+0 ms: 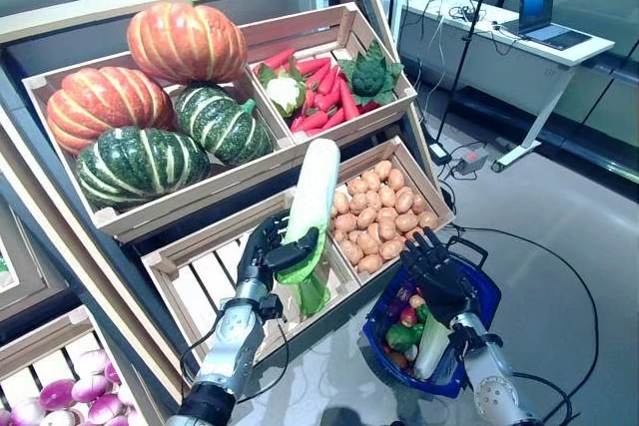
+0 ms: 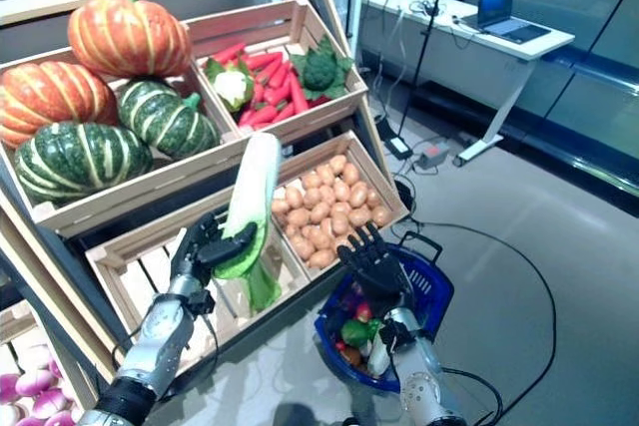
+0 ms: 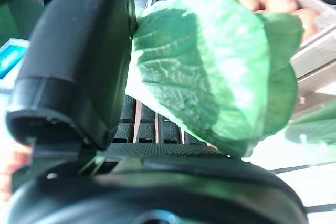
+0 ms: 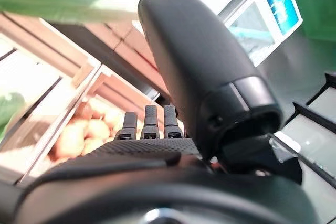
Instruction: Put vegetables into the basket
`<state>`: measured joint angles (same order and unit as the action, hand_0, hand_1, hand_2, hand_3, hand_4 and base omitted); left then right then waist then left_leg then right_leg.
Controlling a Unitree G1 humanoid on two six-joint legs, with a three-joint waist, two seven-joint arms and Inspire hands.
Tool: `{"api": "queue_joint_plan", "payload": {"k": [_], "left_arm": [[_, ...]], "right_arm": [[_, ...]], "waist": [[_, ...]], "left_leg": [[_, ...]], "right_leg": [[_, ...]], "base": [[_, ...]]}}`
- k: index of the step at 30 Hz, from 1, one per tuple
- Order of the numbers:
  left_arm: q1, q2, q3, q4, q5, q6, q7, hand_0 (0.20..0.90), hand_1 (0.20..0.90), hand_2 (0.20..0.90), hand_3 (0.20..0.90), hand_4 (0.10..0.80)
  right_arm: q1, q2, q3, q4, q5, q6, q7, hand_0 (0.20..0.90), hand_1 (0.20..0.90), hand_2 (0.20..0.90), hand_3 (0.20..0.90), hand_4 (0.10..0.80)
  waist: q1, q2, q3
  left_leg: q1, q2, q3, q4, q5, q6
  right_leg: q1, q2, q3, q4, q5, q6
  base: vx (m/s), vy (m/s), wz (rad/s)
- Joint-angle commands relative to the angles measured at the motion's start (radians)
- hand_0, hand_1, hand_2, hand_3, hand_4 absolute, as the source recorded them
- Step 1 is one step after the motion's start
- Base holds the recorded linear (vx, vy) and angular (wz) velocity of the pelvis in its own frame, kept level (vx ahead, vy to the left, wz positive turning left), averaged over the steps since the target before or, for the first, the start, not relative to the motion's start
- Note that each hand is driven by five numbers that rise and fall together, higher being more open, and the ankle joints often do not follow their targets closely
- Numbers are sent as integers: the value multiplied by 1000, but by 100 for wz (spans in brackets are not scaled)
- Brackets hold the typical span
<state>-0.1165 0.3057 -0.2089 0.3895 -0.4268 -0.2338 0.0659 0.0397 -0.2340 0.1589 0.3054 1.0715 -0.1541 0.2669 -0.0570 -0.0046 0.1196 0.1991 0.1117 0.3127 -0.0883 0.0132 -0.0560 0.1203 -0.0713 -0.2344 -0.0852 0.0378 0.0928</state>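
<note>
I'm gripping the napa cabbage (image 1: 310, 209) upright in my left hand (image 1: 266, 250), fingers curled round it; my right hand (image 1: 436, 271) (fingers spread) is hovering over the blue basket (image 1: 479, 298).

The left hand (image 1: 268, 249) was curled round a long white-and-green vegetable (image 1: 311, 209), held upright at the view's centre, in front of the slatted crate (image 1: 205, 281) and just beside the potato crate (image 1: 384, 209) at 3 o'clock of it. At 5 o'clock the right hand (image 1: 437, 271) hovered with fingers spread over the blue basket (image 1: 481, 298), which already held red and green vegetables. Toward 10 and 11 o'clock sat the pumpkins (image 1: 150, 97), with red peppers (image 1: 324, 97) at 12 o'clock.
</note>
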Motion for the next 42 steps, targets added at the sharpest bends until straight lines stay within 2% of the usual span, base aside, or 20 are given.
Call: {"api": "queue_joint_plan", "payload": {"k": [1, 8, 13, 23, 31, 38, 42], "left_arm": [[-93, 56, -32, -109, 22, -128, -81, 300, 300, 300, 300, 400], [-105, 57, -103, -107, 45, -105, -164, 300, 300, 300, 300, 400], [-103, 60, -147, -112, 44, -105, -196, 300, 300, 300, 300, 400], [-119, 64, -229, -126, 61, -117, -220, 300, 300, 300, 300, 400], [-132, 70, -263, -143, 48, -132, -224, 300, 300, 300, 300, 400], [-141, 80, -279, -172, 67, -138, -184, 300, 300, 300, 300, 400], [-149, 81, -292, -178, 76, -139, -168, 300, 300, 300, 300, 400]], "right_arm": [[-117, 9, -93, -104, 50, -42, 119, 900, 900, 900, 900, 800], [-200, -43, -97, -92, 98, -16, 152, 900, 900, 900, 900, 800], [-250, -45, -90, -71, 149, -2, 155, 900, 900, 900, 900, 800], [-312, -40, -60, 51, 146, 5, 53, 900, 900, 900, 900, 800], [-330, -36, -42, 127, 110, 22, 1, 900, 900, 900, 900, 800], [-332, -62, -27, 199, -128, -2, -213, 900, 900, 900, 900, 800], [-353, -69, -9, 212, -182, -3, -299, 900, 900, 900, 900, 800]], "waist": [[13, -33, -46], [35, -42, -48], [47, -46, -49], [58, -46, -55], [61, -40, -57], [59, -39, -55], [57, -37, -48]], "left_leg": [[-21, -46, -18, 1, -33, 40], [-9, -48, -19, 1, -45, 42], [2, -49, -24, 1, -53, 45], [15, -48, -27, 1, -61, 49], [22, -48, -33, 1, -64, 48], [23, -45, -35, 1, -64, 45], [21, -44, -36, 1, -62, 46]], "right_leg": [[16, -20, -8, -2, 15, -2], [27, -19, -17, -2, 10, -1], [38, -21, -21, -2, 7, 1], [49, -23, -23, -2, 3, 1], [58, -23, -22, -2, 0, 0], [58, -23, -20, -2, 2, -1], [55, -21, -13, -2, 3, -4]], "base": [[0, 0, 0], [40, -11, -1], [51, -8, 0], [24, 0, 0], [0, 0, 0], [0, 0, 0], [-8, -3, 0]]}}
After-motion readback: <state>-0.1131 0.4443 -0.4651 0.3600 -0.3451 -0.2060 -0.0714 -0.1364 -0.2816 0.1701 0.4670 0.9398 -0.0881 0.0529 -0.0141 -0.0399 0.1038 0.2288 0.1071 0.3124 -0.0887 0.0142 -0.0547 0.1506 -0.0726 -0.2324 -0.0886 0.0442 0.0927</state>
